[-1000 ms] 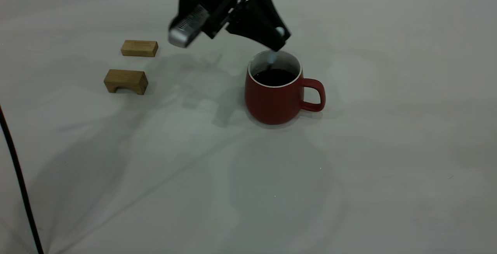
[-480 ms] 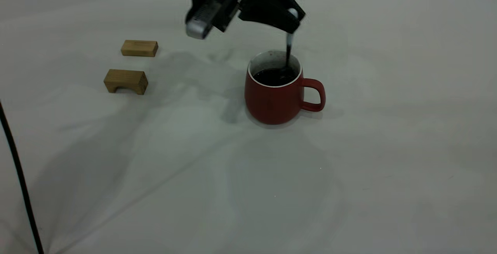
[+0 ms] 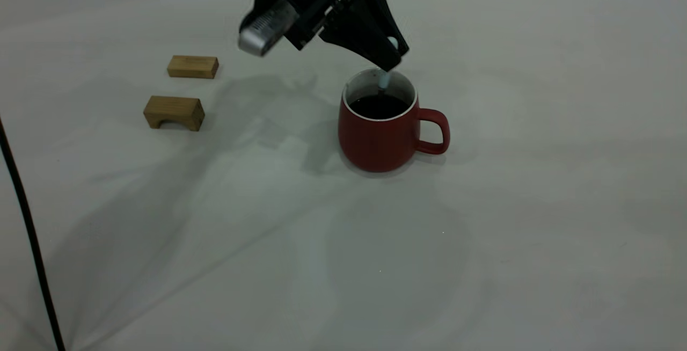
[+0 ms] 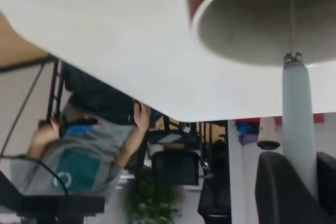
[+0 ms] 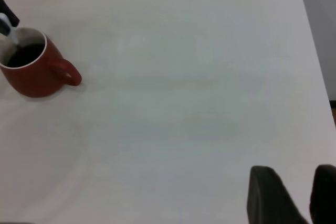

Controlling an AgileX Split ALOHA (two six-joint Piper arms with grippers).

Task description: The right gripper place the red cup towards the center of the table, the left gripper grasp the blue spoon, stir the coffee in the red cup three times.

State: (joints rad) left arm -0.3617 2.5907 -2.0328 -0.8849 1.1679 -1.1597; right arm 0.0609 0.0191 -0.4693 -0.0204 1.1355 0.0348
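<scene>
— Which step are you on?
— Outside view: stirring. My left gripper (image 3: 390, 60) grasps the spoon (image 3: 383, 80) above the cup (image 3: 379, 132), mid-table; next comes releasing it into the cup.
— Left wrist?
— Handle plain, bowl cut off.
— Right wrist?
— My right gripper (image 5: 294, 195) is parked, parted, far from the cup; the coffee (image 5: 23, 54) is barely visible.

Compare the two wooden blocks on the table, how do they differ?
The nearer block has an arched notch cut under it, like a little bridge; the farther block looks solid and flat. The nearer one stands taller, the farther one lower and slimmer. Both are light wood, lying apart on the table, left of the red cup.
</scene>
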